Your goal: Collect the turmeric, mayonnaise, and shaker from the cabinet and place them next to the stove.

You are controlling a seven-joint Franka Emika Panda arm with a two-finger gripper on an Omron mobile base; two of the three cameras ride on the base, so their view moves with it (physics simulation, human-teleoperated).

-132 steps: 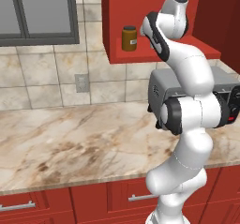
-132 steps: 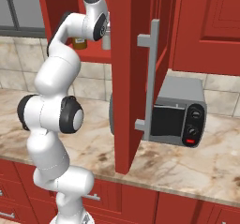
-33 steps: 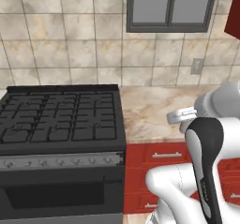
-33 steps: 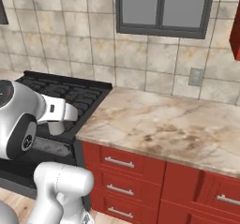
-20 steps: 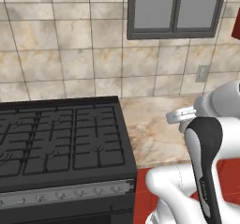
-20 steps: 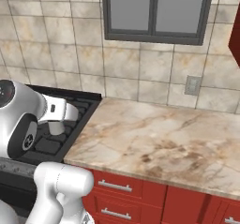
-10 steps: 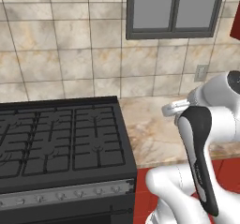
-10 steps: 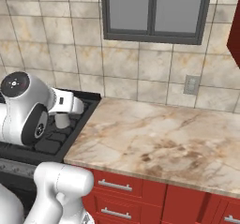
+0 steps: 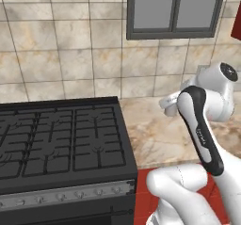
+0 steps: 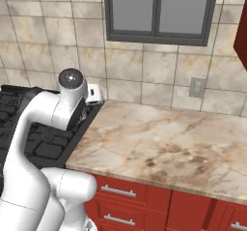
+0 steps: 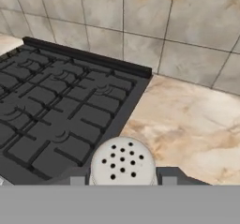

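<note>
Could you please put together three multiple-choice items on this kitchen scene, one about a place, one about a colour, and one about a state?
1. Where does the marble counter lie relative to the stove in the left base view?
A. to its right
B. to its left
C. behind it

2. What colour are the drawers under the counter?
A. white
B. red
C. black

3. What is the gripper doing in the hand view?
A. standing open with nothing between its fingers
B. shut on the shaker
C. shut on a blue-lidded jar

Answers:
1 A: in the left base view the stone top starts at the range's right edge.
2 B: the right base view shows red fronts with metal handles.
3 B: the perforated pale top sits between the two dark fingertips.
</note>
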